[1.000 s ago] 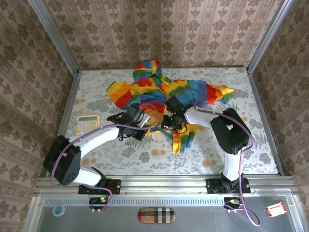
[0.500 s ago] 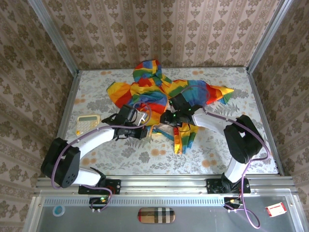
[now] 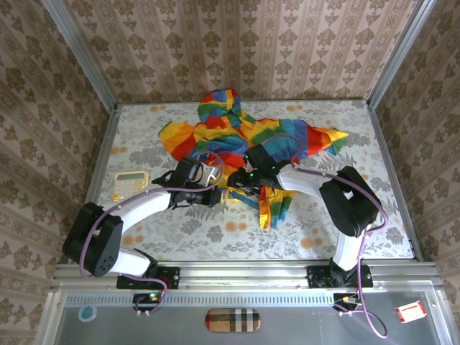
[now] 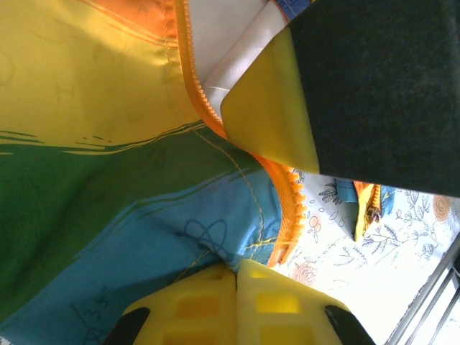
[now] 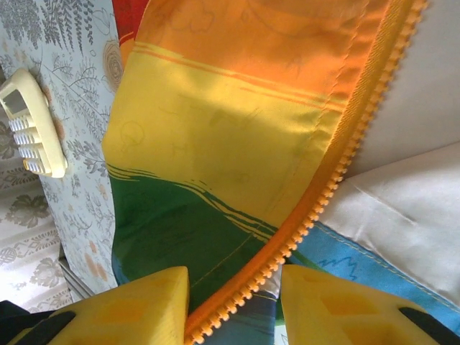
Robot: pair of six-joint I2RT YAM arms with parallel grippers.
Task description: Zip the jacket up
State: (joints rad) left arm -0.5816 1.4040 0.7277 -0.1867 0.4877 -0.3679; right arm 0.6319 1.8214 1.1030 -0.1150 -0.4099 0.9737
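Note:
The jacket (image 3: 230, 133) lies crumpled at the middle back of the table, in rainbow stripes. Its lower front trails toward me. My left gripper (image 3: 220, 195) is shut on the jacket's blue bottom corner (image 4: 180, 237), right beside the orange zipper (image 4: 291, 205); the yellow fingertips (image 4: 208, 295) meet with fabric pinched between them. My right gripper (image 3: 238, 184) hangs close to the left one. Its jaws (image 5: 235, 291) stand open with the toothed zipper edge (image 5: 338, 172) running between them, touching neither finger. White lining (image 5: 402, 201) shows beside the teeth.
A cream calculator (image 3: 131, 183) lies on the flowered table cover at the left, also in the right wrist view as the calculator (image 5: 29, 122). Metal rails border the table (image 3: 215, 237). A loose striped flap (image 3: 273, 205) lies right of the grippers.
The right gripper has opened wider and shifted left along the jacket's front toward the left gripper. The left gripper has stayed shut on the hem.

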